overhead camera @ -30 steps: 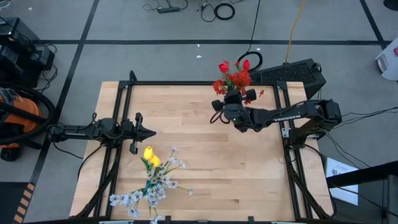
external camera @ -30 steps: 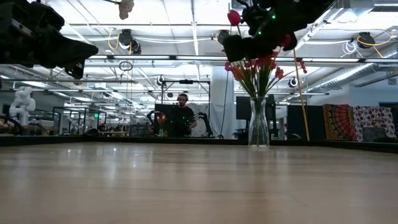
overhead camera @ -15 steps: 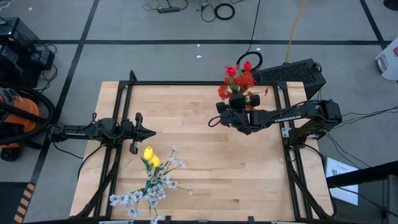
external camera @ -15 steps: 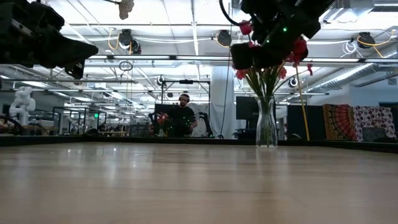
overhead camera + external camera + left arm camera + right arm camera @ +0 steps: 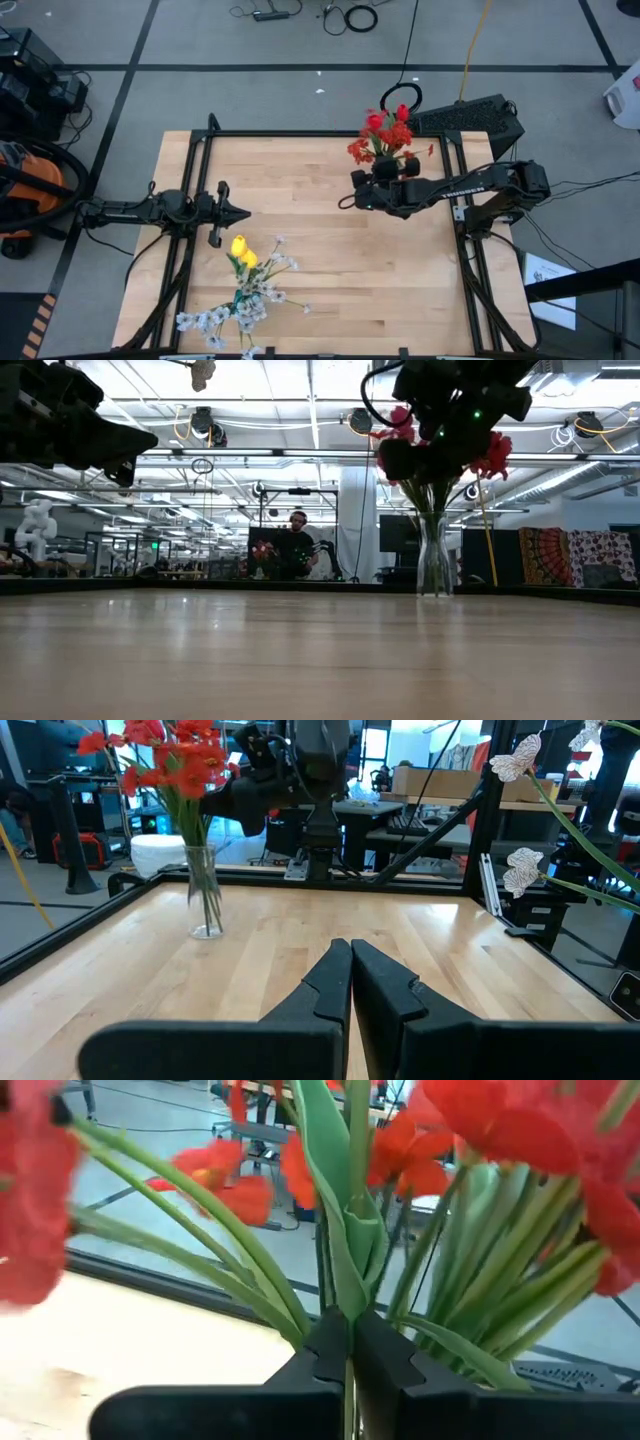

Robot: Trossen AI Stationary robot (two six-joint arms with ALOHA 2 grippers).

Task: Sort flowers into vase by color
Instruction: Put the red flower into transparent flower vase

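Overhead, pale wood table (image 5: pixel 320 260), black-framed, right fingers (image 5: pixel 345 1342) pinching a red flower stem (image 5: pixel 357 1150), left fingers (image 5: pixel 335 982) pressed together.

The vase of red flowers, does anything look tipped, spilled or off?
Nothing stands out. The vase stands upright near the table's far right corner, red flowers inside, nothing spilled. The right hand is shut on a stem above it.

Two vases (image 5: pixel 204 896), two yellow tulips (image 5: pixel 242 251), two arms (image 5: pixel 460 186).
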